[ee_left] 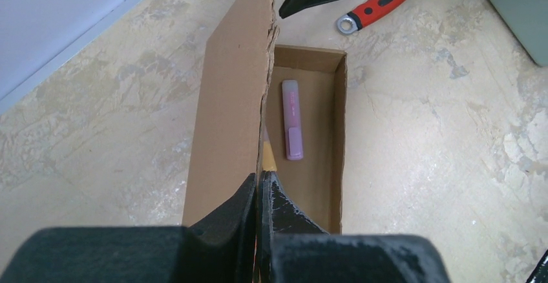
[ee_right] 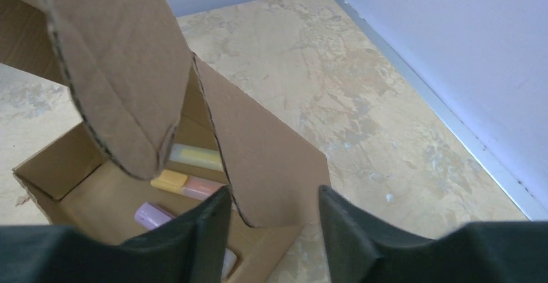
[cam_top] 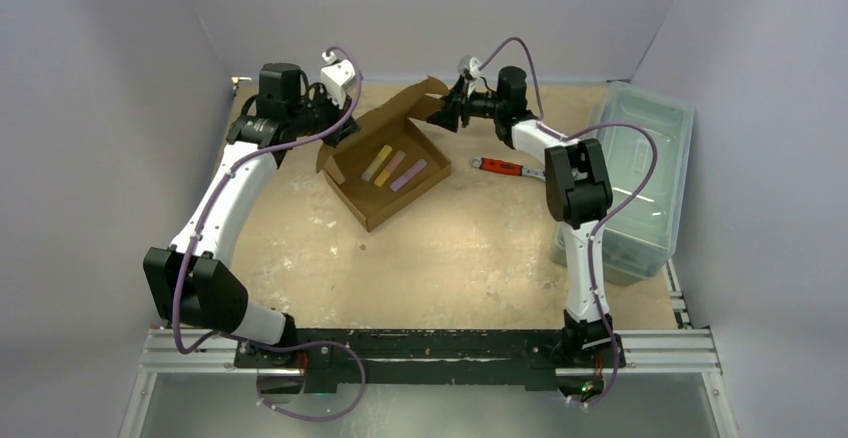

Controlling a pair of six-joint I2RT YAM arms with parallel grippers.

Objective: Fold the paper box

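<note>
Judging the coming move, we look first at how the paper box [cam_top: 385,173] lies between the 2 arms. It sits toward the far side of the tabletop [cam_top: 450,258], and its long axis runs diagonally from near-left to far-right, so 1 end faces each arm.

The left pincer [ee_left: 260,181] is at the left end, pressed together on the edge of the tall upright panel [ee_left: 229,102] that runs along the box's far long side. The right pincer [ee_right: 274,199] is at the opposite, far-right end. Its jaws stand apart on either side of a loose flap [ee_right: 258,160], and we see no pinch on the cardboard yet.

3 markers [cam_top: 393,168] lie in the tray, parallel to the long axis. A wrench [cam_top: 500,166] rests on the tabletop to the right, apart from the box.

We judge the right arm to be the nearer one for this flap, since the cardboard already stands between its jaws. Closing there and swinging the flap inward along the long axis, toward the left arm's hold, looks like the next step.
</note>
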